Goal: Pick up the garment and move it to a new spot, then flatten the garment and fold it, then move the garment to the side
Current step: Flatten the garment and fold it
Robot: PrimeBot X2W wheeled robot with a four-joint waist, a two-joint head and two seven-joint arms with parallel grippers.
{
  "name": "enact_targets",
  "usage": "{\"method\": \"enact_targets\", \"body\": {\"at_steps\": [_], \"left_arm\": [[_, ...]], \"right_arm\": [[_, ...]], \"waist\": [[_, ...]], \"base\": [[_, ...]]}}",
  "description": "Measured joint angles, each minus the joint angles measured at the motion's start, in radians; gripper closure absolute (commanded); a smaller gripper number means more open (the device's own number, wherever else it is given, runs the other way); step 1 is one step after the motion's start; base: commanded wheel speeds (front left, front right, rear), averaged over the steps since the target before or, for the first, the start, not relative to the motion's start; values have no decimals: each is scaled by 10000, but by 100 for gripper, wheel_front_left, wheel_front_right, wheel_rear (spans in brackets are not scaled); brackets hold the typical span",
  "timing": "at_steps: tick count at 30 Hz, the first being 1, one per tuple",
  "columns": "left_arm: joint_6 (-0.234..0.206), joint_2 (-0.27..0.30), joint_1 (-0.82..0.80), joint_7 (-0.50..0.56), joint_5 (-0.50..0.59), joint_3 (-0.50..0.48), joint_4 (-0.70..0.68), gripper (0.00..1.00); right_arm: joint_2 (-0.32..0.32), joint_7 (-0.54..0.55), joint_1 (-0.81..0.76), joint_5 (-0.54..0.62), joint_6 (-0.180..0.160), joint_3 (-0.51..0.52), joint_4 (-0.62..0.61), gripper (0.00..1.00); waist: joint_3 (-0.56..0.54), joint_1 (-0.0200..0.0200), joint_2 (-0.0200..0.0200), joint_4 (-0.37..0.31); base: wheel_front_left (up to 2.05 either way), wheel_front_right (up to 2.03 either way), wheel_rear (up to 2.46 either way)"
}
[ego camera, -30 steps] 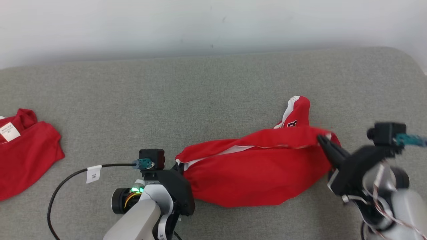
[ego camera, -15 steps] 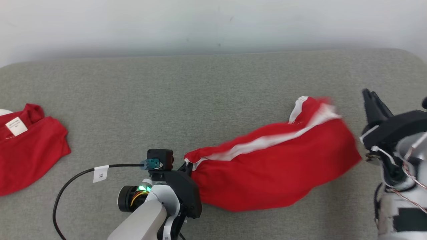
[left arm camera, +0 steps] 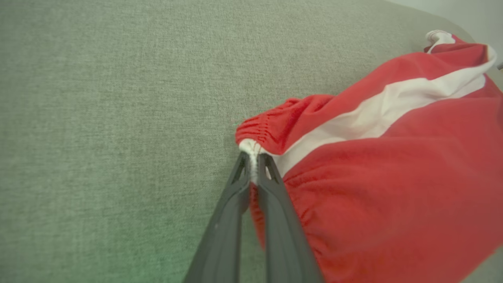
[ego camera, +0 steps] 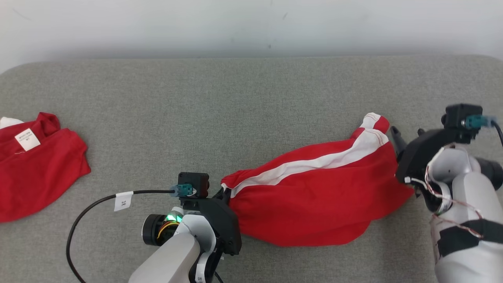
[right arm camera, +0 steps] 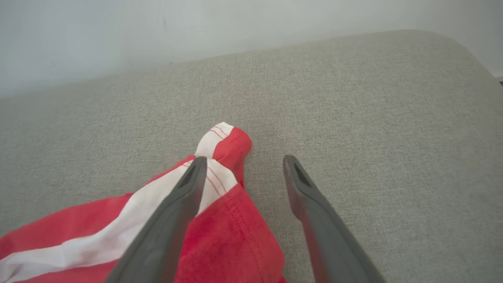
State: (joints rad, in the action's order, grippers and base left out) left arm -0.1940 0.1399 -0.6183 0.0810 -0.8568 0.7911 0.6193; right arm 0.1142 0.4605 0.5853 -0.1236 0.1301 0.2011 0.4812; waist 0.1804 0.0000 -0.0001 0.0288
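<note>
On the grey counter (ego camera: 251, 98), centre-right: red garment (ego camera: 314, 204) with a white stripe, lying crumpled. Left gripper (left arm camera: 254, 157) pinched tight on its waistband corner; right gripper (right arm camera: 244, 159) spread wide at its far end, holding nothing. Far left: red cloth (ego camera: 39, 169) with a label.

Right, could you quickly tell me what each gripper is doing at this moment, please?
Left gripper: shut on the waistband edge of the red garment.
Right gripper: jaws open, holding nothing.
</note>
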Motion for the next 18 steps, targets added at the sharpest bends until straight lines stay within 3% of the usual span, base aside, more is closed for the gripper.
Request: {"method": "enact_targets", "body": {"at_steps": [7, 11, 12, 14, 16, 18], "left_arm": [[17, -63, -96, 58, 92, 211, -92, 100], [92, -94, -192, 82, 119, 322, -102, 100], [94, -115, -195, 82, 125, 349, -107, 100], [100, -155, -207, 77, 151, 382, -115, 100], [104, -182, -220, 71, 150, 393, -113, 100], [107, -190, -222, 35, 150, 391, -105, 100]], "right_arm": [[428, 1739, 1003, 437, 0, -857, 756, 0], [848, 2082, 1361, 642, 0, -1066, 968, 0], [903, 2082, 1422, 656, 0, -1064, 995, 13], [918, 2174, 1488, 566, 0, -1047, 1070, 21], [871, 2366, 1466, 437, 0, -1080, 1129, 21], [826, 2625, 1356, 282, 0, -1179, 1141, 14]], "waist": [[282, 1, 1, 127], [461, 2, 1, 327], [502, 1, 1, 381], [584, 1, 1, 478], [654, 2, 1, 543], [695, 2, 1, 566]], "base": [[0, 0, 0], [0, 0, 0], [0, 0, 0], [0, 0, 0], [0, 0, 0], [0, 0, 0]]}}
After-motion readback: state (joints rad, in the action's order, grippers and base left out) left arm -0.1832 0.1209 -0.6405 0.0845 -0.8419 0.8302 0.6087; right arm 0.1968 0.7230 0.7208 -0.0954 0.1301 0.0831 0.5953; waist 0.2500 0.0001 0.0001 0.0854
